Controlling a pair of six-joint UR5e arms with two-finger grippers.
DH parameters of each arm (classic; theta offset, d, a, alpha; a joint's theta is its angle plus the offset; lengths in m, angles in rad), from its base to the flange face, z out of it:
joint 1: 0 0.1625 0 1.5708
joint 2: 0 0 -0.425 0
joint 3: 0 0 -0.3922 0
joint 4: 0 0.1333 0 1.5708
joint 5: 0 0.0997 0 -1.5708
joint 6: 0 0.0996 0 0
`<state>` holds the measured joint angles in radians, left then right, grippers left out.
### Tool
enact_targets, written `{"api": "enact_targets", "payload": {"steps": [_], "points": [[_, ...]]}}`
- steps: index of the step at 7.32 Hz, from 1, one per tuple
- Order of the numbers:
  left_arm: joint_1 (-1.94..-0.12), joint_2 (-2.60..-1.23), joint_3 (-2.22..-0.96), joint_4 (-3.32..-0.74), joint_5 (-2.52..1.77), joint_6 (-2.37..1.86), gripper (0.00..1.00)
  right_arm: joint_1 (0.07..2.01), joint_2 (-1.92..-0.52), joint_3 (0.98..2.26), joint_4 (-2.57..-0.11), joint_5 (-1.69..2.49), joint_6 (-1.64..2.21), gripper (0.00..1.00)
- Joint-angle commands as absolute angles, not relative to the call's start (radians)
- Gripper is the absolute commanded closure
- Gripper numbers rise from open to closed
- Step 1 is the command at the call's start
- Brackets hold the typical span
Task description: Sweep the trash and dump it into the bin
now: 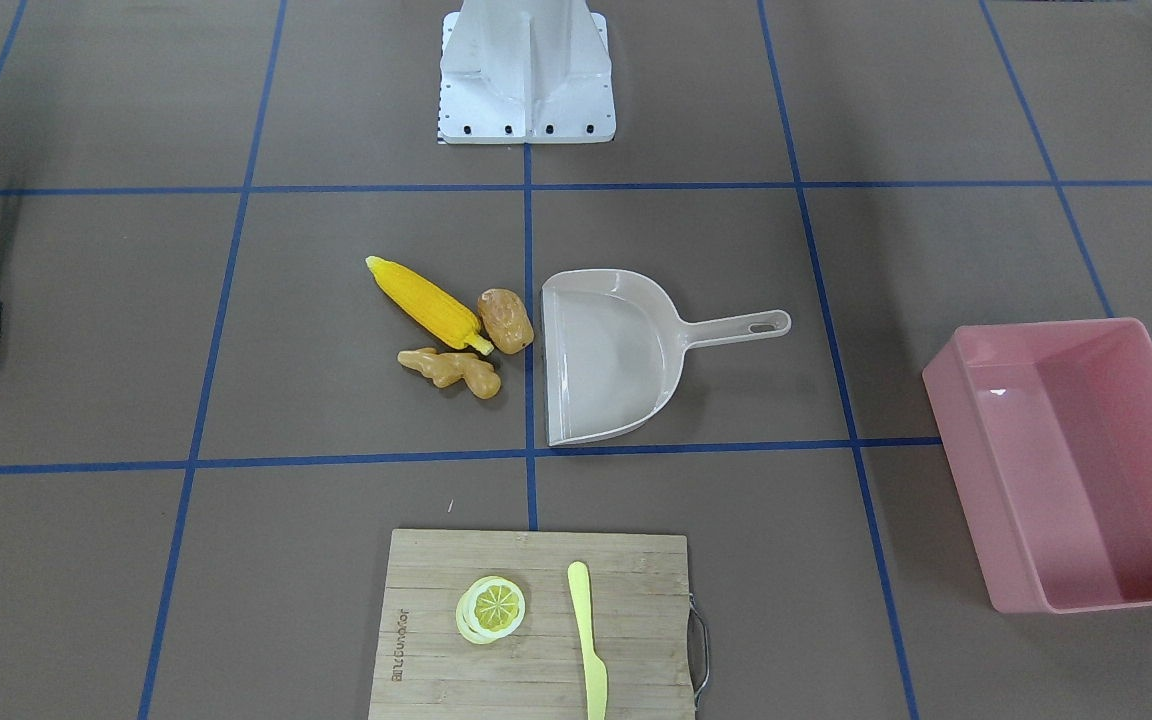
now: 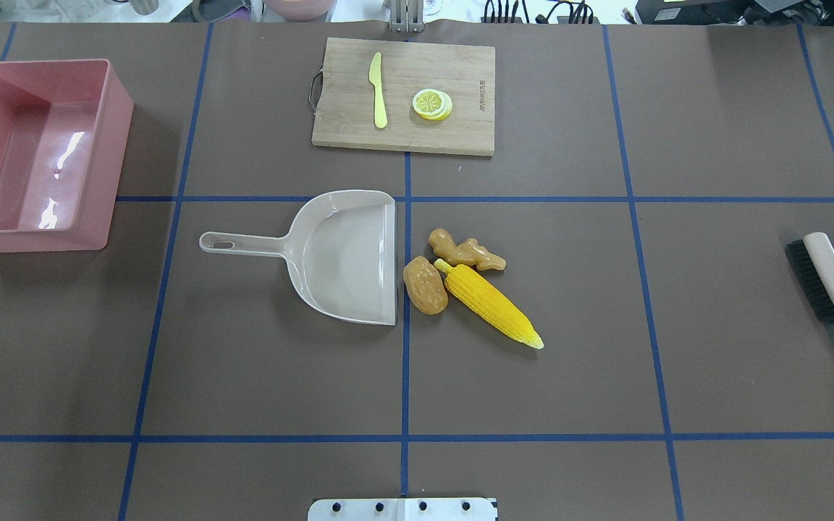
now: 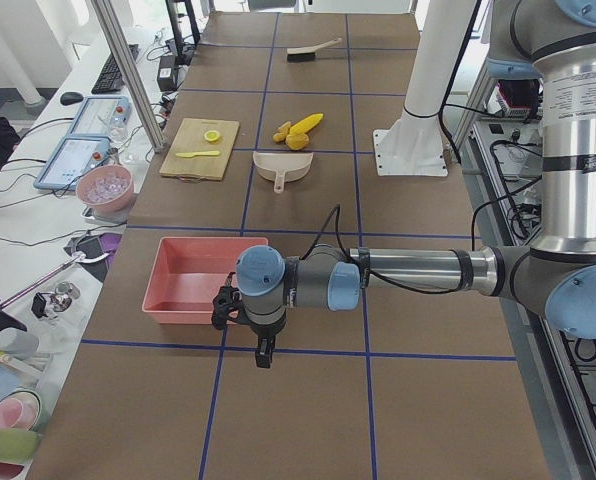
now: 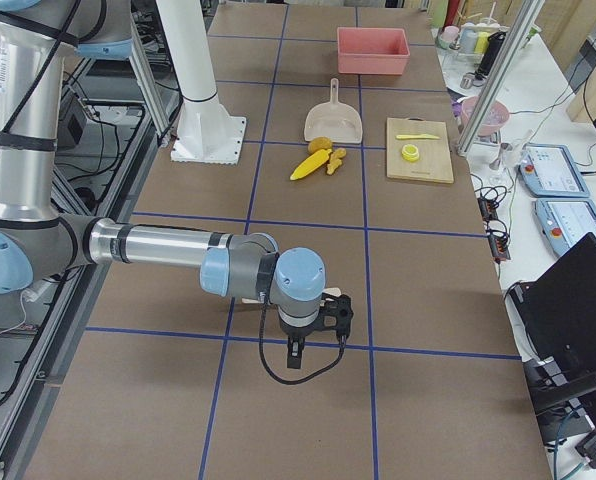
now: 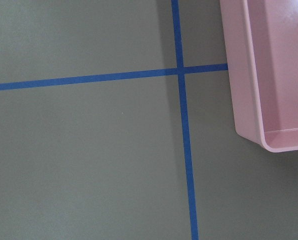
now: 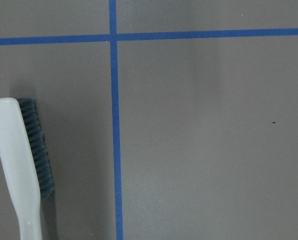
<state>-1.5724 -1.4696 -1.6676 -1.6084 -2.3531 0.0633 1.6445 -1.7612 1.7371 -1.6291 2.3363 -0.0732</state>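
Observation:
The yellow corn cob (image 2: 493, 307), brown potato (image 2: 425, 286) and tan ginger root (image 2: 466, 250) lie together mid-table, just off the open mouth of the beige dustpan (image 2: 344, 253). The pink bin (image 2: 33, 155) stands at the far left, and its corner shows in the left wrist view (image 5: 269, 75). My left gripper (image 3: 263, 355) hangs over the table beside the bin and shows only in the exterior left view. My right gripper (image 4: 293, 355) shows only in the exterior right view, far from the trash. I cannot tell whether either is open or shut.
A beige hand brush (image 2: 833, 286) with dark bristles lies at the right edge, and it also shows in the right wrist view (image 6: 19, 165). A wooden cutting board (image 2: 460, 137) at the far middle holds a lemon slice (image 2: 432, 103) and a yellow knife (image 2: 378, 90).

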Motion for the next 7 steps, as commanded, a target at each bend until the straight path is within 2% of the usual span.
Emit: {"api": "enact_targets", "payload": {"steps": [1,5,7], "points": [[-1.572,-1.471,-1.670,-1.609,-2.353,0.063,0.02,1.644,-1.761,1.740,-1.629,2.336,-0.074,0.00],[-1.546,-1.506,-1.753,-1.608,-2.353,0.052,0.02,1.644,-1.761,1.741,-1.628,2.336,-0.072,0.00],[-1.476,-1.627,-1.759,-1.608,-2.346,0.052,0.02,1.644,-1.763,1.741,-1.629,2.336,-0.074,0.00]]}}
